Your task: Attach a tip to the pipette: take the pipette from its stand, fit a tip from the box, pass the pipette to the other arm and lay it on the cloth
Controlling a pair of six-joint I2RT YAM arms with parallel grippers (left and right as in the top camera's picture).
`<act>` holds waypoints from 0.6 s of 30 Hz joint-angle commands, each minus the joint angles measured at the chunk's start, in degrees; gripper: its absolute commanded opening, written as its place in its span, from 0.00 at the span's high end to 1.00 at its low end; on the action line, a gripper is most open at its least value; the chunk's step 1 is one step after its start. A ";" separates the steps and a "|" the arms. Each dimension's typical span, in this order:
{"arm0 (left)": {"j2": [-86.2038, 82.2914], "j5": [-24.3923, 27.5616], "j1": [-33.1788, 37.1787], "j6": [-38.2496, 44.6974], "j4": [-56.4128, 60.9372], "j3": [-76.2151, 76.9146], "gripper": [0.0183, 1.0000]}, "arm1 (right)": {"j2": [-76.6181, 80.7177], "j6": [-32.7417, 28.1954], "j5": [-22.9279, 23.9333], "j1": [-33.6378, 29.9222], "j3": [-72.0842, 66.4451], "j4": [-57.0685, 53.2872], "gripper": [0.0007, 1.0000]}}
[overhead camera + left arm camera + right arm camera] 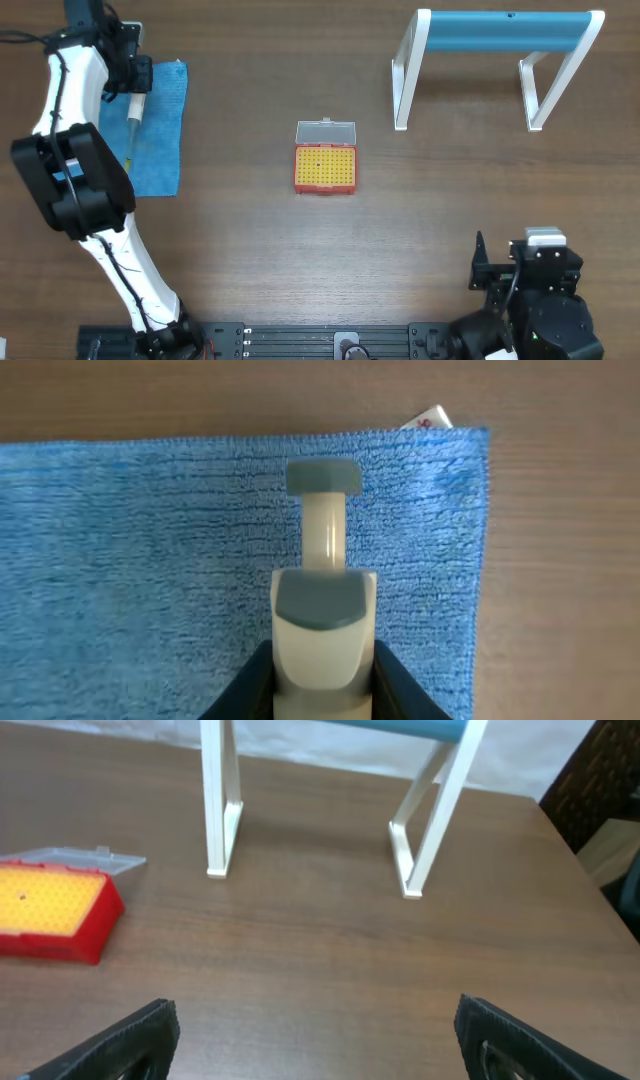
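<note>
Pipette [135, 112] clamped in the left end effector [128, 72], over the blue cloth [165, 130].

Spread over the brown desk [400, 240], from big to small: white-legged stand [500, 30] with a blue bar, far right; cloth lying flat, far left; red tip box [325, 168], open, yellow rack showing, near the middle and well apart from both. Pipette pale with a grey plunger knob, running along the cloth's length, squeezed on both sides by dark jaws, thin yellowish tip [129, 152] at its end; contact with the cloth impossible to tell. Right end effector [318, 1045] raised beside its own base, jaws wide apart, holding nothing, facing stand and box.
</note>
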 commanded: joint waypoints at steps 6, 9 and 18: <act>5.88 1.70 0.13 -1.09 2.36 1.33 0.99 | -0.76 1.25 -3.28 0.17 -10.47 13.07 0.09; 6.62 1.70 0.13 -1.09 2.71 1.29 0.99 | -0.76 1.57 -4.31 0.17 -11.13 13.31 0.09; 6.21 2.14 0.02 -1.09 2.89 1.36 0.02 | -0.76 1.57 -4.28 0.17 -11.19 15.23 0.09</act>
